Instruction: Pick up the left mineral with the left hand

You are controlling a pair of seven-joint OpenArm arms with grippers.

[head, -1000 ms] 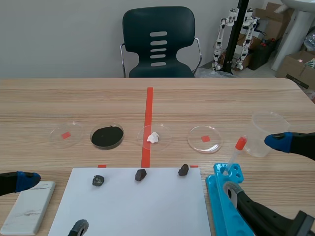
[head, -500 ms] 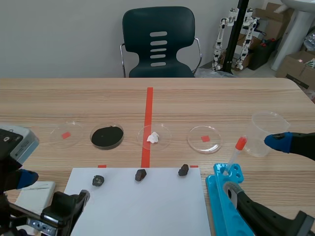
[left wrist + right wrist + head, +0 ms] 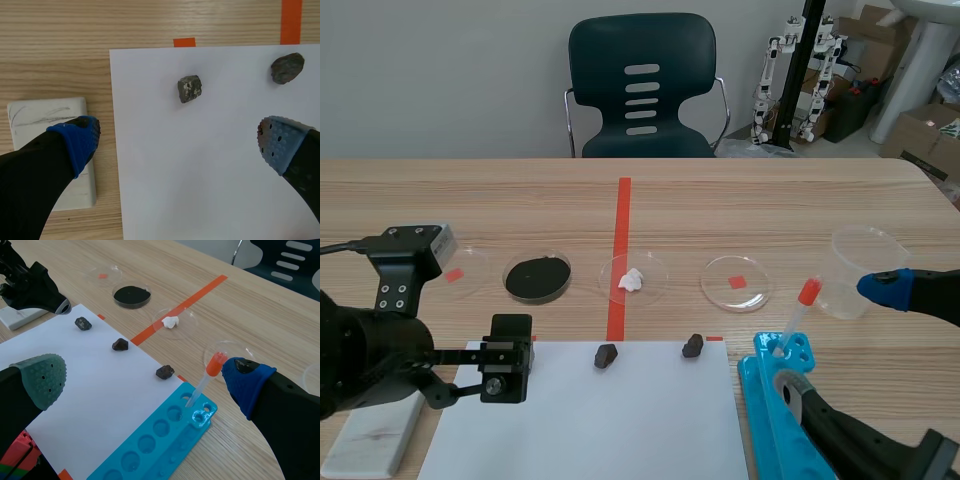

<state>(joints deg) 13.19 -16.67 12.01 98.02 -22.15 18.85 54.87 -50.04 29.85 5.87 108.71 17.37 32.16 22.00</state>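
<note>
Three dark minerals lie in a row on the white paper [image 3: 200, 170]. In the left wrist view the left mineral [image 3: 190, 89], grey and speckled, lies just ahead of my open left gripper [image 3: 177, 145], roughly centred between its fingers and untouched. The middle mineral [image 3: 287, 68] lies ahead of the grey-padded finger. My left arm [image 3: 380, 350] hides the left mineral in the scene view, where the middle mineral [image 3: 606, 355] and right mineral [image 3: 693, 346] show. The right wrist view shows the left mineral [image 3: 83, 323] beside the left arm. My right gripper [image 3: 145, 380] is open and holds nothing.
A white marble slab [image 3: 30, 112] lies beside the paper under my left finger. Four petri dishes stand behind the paper, one with black powder [image 3: 537, 277]. A blue tray [image 3: 775, 420] with a red-topped pipette [image 3: 800, 305] and a plastic cup [image 3: 863, 268] are at the right.
My left arm has come down from the table's left edge and swung in over the paper's left corner, now covering the left mineral in the scene view. The right arm has kept still.
</note>
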